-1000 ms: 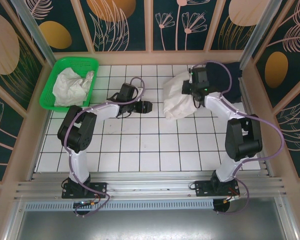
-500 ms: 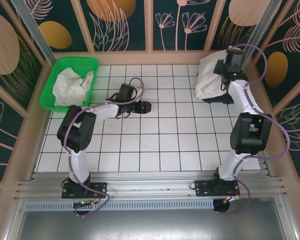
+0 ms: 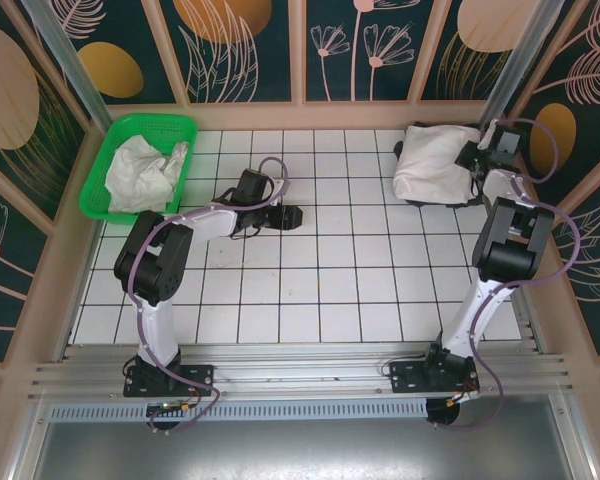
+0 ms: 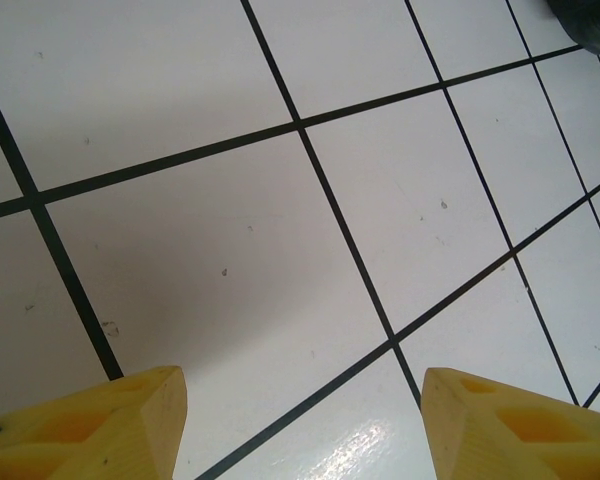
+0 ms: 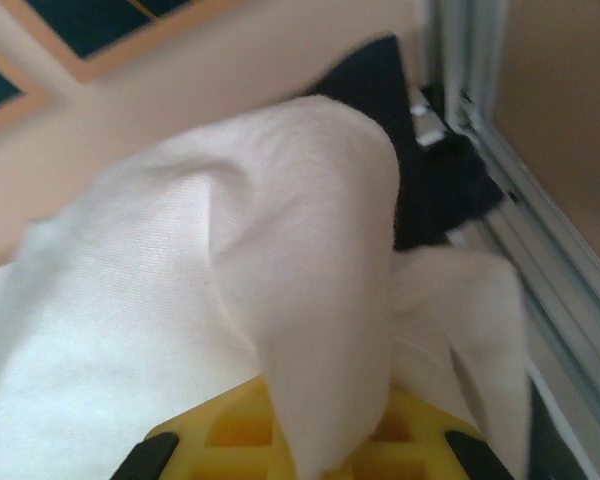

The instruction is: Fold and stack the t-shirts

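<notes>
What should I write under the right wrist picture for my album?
The right hand pinches a white t-shirt, with a navy t-shirt behind it.

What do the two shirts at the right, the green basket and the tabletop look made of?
Off-white t-shirt: soft matte knit, probably cotton; fine weave shows and it drapes in folds.
Navy t-shirt: seemingly similar matte cloth, too blurred to be sure.
Green basket: likely moulded plastic mesh, slight sheen.
Tabletop: glossy white, dark grid lines, tile or printed sheet; it reflects a highlight.
</notes>
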Controlling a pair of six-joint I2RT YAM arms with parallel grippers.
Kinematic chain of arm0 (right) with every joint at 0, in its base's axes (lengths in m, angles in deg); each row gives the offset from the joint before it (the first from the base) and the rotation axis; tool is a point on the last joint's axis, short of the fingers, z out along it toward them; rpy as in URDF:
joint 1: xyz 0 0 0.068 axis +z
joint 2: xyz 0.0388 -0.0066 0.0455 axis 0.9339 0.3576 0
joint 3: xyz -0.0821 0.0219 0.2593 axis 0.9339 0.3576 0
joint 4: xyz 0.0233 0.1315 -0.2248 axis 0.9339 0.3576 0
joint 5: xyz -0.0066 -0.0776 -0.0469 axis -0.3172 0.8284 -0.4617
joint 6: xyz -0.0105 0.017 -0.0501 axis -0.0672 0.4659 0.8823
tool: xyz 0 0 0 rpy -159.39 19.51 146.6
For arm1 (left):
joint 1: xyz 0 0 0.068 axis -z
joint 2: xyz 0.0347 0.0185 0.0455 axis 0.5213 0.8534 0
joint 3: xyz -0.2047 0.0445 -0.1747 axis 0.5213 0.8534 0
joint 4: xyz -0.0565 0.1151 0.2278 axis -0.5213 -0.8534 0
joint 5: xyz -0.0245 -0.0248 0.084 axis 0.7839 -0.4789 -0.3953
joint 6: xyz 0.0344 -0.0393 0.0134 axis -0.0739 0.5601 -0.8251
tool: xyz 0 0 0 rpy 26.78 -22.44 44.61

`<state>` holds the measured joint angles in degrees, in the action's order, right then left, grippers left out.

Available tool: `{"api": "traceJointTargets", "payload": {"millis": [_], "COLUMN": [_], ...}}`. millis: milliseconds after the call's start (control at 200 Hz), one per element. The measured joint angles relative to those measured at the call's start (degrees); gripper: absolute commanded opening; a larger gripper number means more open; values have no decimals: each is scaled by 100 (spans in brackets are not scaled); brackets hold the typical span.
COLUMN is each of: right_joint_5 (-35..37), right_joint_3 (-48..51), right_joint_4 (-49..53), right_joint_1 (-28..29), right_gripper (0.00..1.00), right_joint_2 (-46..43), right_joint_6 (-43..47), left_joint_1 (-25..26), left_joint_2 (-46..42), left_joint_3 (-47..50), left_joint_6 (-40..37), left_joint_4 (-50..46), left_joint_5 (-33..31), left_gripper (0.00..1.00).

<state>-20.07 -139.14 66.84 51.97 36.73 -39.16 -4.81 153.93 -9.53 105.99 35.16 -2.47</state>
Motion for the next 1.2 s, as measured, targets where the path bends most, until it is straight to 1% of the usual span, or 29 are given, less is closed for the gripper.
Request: {"api": "traceJointTargets", "payload": {"millis": [220, 275, 360, 385, 425, 445, 540, 565, 661, 731, 781, 816, 901, 941, 951, 1056, 1196], "right_joint_5": [-262, -297, -339, -337, -332, -321, -208, -188, -92, 13, 129, 195, 326, 396, 407, 518, 511], "right_joint_3": [-35, -260, -890, -1067, -1381, -1517, -2201, -2299, -2374, -2371, -2302, -2177, -1644, -1349, -1290, -306, 1012], "right_joint_4": [-293, -260, -116, -50, 164, 271, 859, 981, 1259, 1375, 1416, 1432, 1386, 1338, 1322, 970, 243], "right_joint_1": [-31, -74, -144, -162, -181, -192, -208, -208, -210, -210, -210, -210, -205, -197, -195, -173, -68], "right_gripper": [0, 0, 0, 5, 20, 25, 38, 43, 67, 84, 93, 98, 99, 99, 99, 99, 99], "right_joint_2": [-2, 155, 640, 793, 1027, 1132, 1587, 1644, 1652, 1609, 1526, 1410, 953, 695, 643, -155, -1082], "right_joint_6": [87, 92, 133, 140, 157, 149, 225, 271, 306, 313, 223, 205, 236, 229, 227, 212, 76], "left_joint_1": [0, 0, 0, 0, 0, 0, 0, 0, 0, 0, 0, 0, 0, 0, 0, 0, 0], "left_joint_2": [0, 0, 0, 0, 0, 0, 0, 0, 0, -7, -52, -118, -444, -640, -699, -1196, -1899], "left_joint_3": [0, 0, 11, 20, 33, 46, 96, 103, 105, 107, 120, 157, 374, 481, 507, 706, 1056], "left_joint_6": [2, 2, 2, 2, 2, 4, 28, 46, 46, 55, 52, 55, 118, 131, 96, 142, 125], "left_joint_4": [20, 20, 26, 37, 50, 61, 105, 105, 105, 103, 105, 111, 186, 236, 251, 391, 723], "left_joint_5": [2, 2, -2, -2, -2, 0, 2, 2, 2, -2, -17, -28, -133, -188, -199, -448, -852], "left_gripper": [64, 64, 64, 64, 64, 64, 64, 64, 65, 70, 74, 78, 88, 97, 98, 99, 98]}}
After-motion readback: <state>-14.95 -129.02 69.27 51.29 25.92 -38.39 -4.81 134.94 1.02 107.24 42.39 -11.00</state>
